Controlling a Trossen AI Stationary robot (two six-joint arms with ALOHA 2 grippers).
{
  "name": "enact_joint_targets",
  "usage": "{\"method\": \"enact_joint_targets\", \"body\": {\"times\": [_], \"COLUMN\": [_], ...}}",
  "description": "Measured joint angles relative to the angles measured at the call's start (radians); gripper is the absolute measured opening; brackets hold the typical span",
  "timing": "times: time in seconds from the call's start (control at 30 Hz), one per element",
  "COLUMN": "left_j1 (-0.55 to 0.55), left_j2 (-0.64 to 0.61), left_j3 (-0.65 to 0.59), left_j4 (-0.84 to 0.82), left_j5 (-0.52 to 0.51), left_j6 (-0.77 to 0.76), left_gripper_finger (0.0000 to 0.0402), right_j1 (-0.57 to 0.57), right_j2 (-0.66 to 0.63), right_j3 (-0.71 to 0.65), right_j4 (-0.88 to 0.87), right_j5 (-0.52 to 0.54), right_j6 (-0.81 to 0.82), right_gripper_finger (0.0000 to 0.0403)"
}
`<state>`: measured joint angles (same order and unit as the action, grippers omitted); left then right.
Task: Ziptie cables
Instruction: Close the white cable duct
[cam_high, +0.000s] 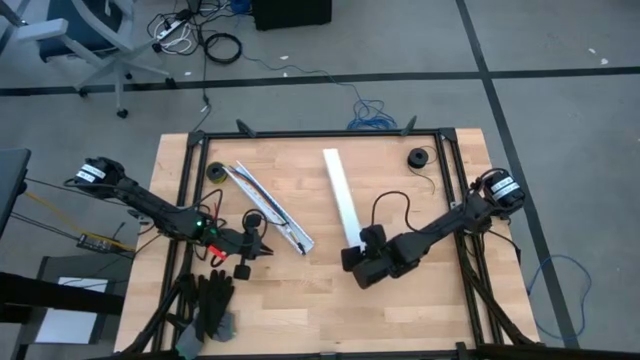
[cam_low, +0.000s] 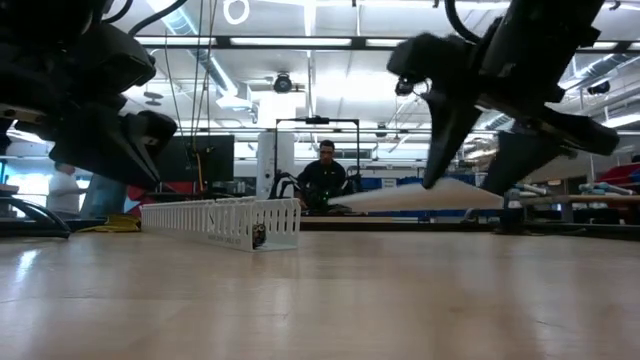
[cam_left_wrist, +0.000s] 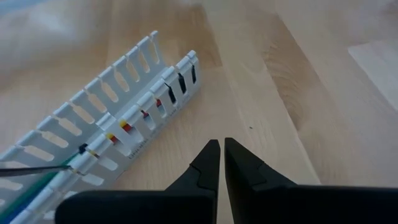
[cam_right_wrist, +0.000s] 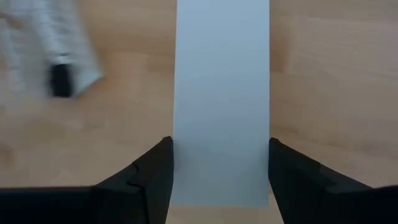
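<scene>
Right gripper grasps the flat white plastic cover strip at 4 o'clock on the wooden tabletop; left gripper clenched empty; thin coloured cables lie in the white slotted channel at 9 o'clock; keep strip level, aligned.

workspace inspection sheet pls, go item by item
surface: wooden table in a black frame, bare wood in the middle.
job's things: coloured wires lie inside the white slotted channel; no ziptie seen.
clutter: black gloves at the near left corner; small black roll at the far right.
grippers: left claw shut, empty, hanging beside the channel; right claw closed on the flat white cover strip, lifted at one end in the low view.
cables: black cord curls above the table, attached to the right arm.
surroundings: person seated beyond the table; office chair and floor wiring.
</scene>
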<state>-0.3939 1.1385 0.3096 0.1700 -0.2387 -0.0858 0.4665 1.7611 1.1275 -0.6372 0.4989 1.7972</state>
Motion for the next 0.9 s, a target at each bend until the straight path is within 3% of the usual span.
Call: {"method": "enact_joint_targets", "body": {"times": [0.17,0.47,0.7,0.9], "left_j1": [0.002,0.047,0.067,0.076], "left_j2": [0.000,0.000,0.000,0.000], "left_j3": [0.000,0.000,0.000,0.000], "left_j4": [0.039,0.111,0.151,0.179], "left_j5": [-0.064,-0.109,-0.224,-0.238], "left_j6": [0.005,0.031,0.023,0.005], "left_gripper_finger": [0.0000,0.0000,0.0000,0.0000], "right_j1": [0.022,0.025,0.033,0.059], "right_j2": [0.000,-0.001,-0.002,-0.003], "right_j3": [0.000,0.000,0.001,0.001], "right_j4": [0.080,0.095,0.121,0.132], "right_j5": [0.059,0.052,0.003,-0.001], "right_j6": [-0.138,-0.326,-0.392,-0.404], "right_gripper_finger": [0.0212,0.0213,0.0203,0.0177]}}
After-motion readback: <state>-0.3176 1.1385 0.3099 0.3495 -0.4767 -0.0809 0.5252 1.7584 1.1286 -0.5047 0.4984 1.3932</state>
